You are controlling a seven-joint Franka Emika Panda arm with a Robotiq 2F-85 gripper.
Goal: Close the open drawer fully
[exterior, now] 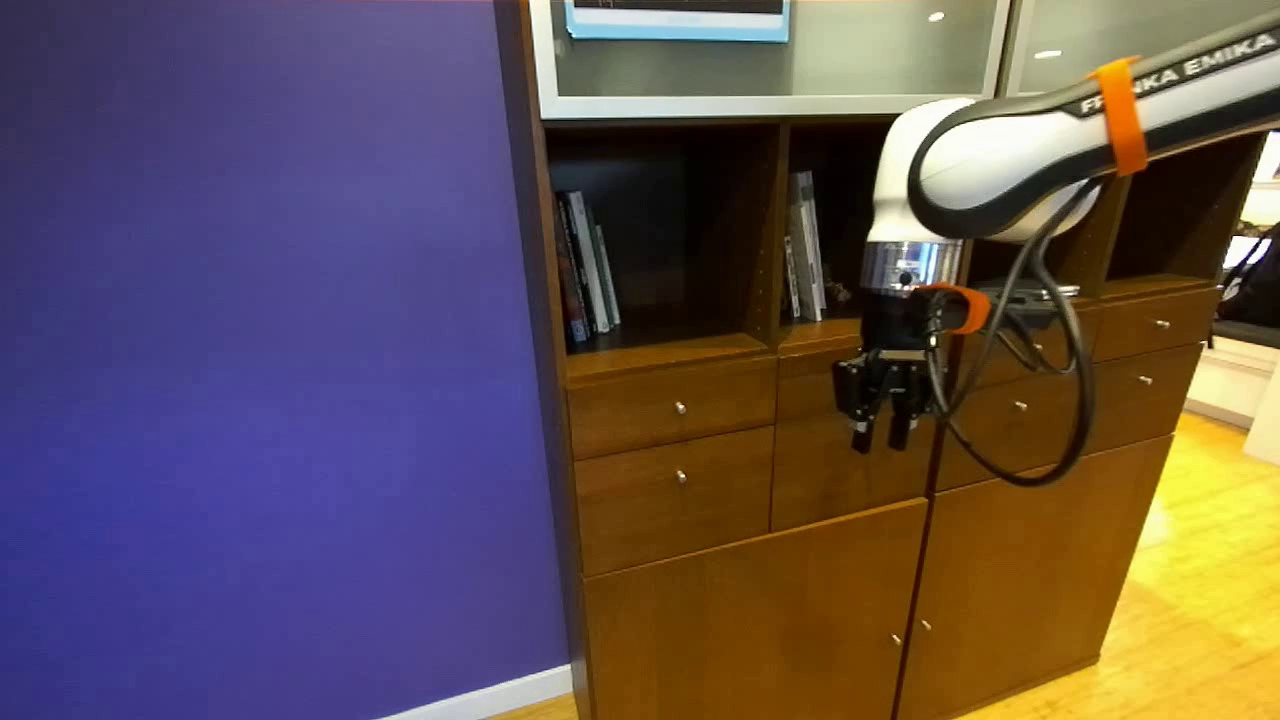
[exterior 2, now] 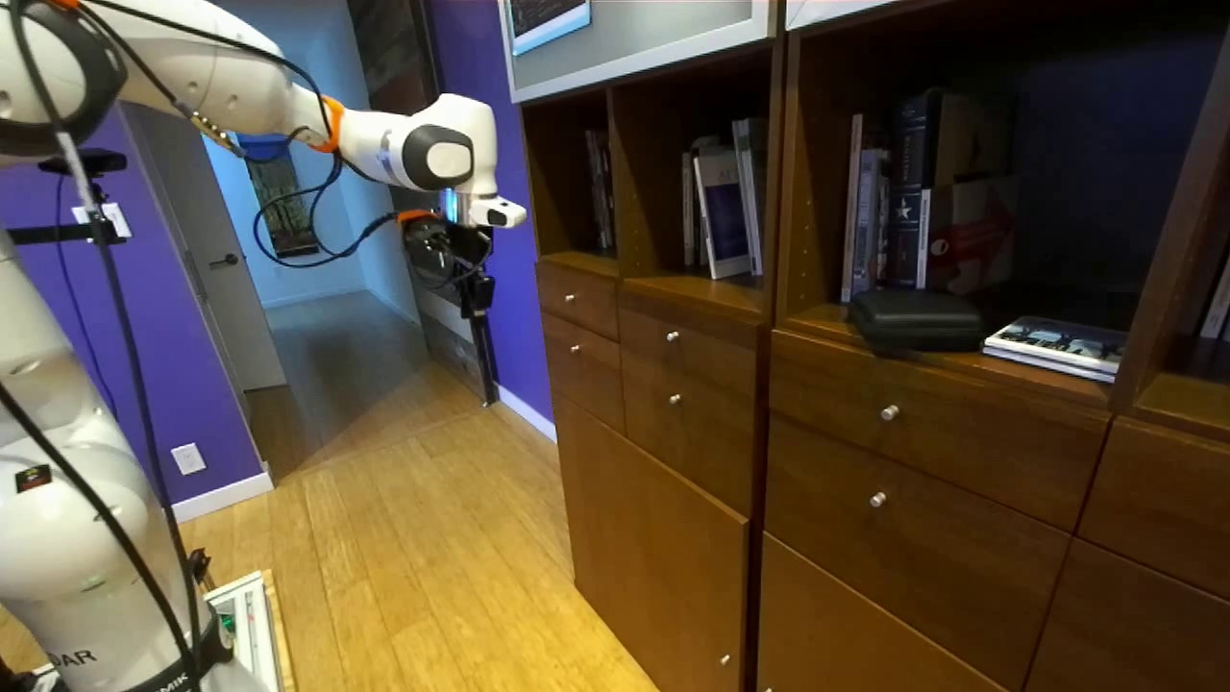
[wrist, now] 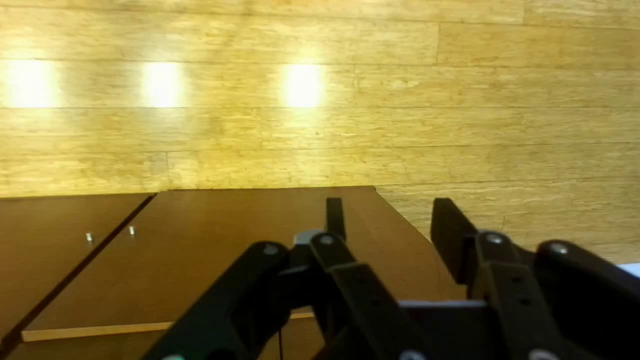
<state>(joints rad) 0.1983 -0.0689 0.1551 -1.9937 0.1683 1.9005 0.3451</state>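
Note:
My gripper (exterior: pixel 880 436) hangs fingers down in front of brown wooden drawer fronts. Its two black fingers are apart with nothing between them; they also show in the wrist view (wrist: pixel 389 207). In an exterior view the gripper (exterior 2: pixel 478 296) stands off from the cabinet. The drawer fronts have small pale knobs and look flush: a wider front (exterior 2: pixel 942 394) in an exterior view, and a left-column front (exterior: pixel 625 408). No drawer stands visibly open, and no inside with small odds shows, so I cannot tell which front is the drawer. The gripper hides part of the middle column.
Tall cabinet doors (exterior: pixel 750 610) below the drawers show their top edge as a lip. Open shelves hold books (exterior: pixel 590 265), a black case (exterior 2: pixel 913 319) and flat boxes (exterior 2: pixel 1057 348). A loose cable loop (exterior: pixel 1075 440) hangs beside the wrist.

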